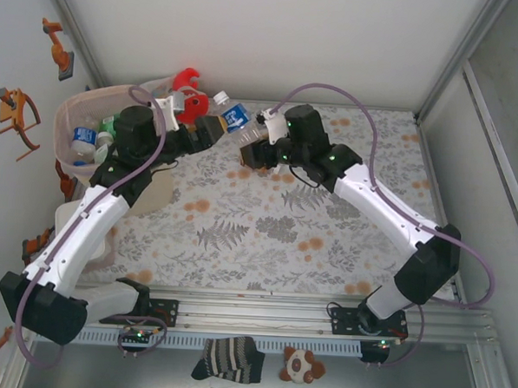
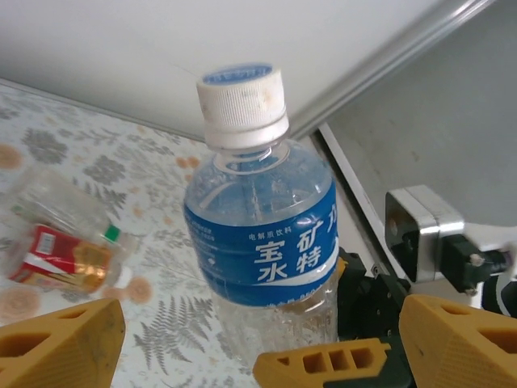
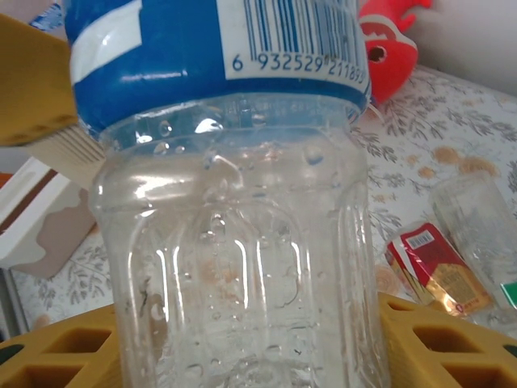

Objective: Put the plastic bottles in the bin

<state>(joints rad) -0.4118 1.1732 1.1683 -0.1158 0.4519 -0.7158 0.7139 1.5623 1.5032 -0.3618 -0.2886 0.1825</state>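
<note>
1 blue-labelled bottle hung between 2 arms above the far edge of the table. Its clear base was pinched between the yellow fingers of the right gripper, and its white cap pointed toward the far-left corner. The left gripper had its jaws spread wide on either side of the same bottle. Neither finger visibly pressed it in the left wrist view, and the right wrist view could not settle whether 1 pad brushed the label.

The hold looked like a hand-over. The bin sat at the far-left corner, on the left arm's side, so passing the bottle across would spare the right arm a long reach. Several bottles already lay inside it.

The left arm stretched forward past the bin with its wrist turned inward. The right arm bent near the right edge and reached back to the far middle to meet it.

1 red-labelled bottle lay crushed on the table below. A fish plush rested at the far edge beside the bin.
</note>
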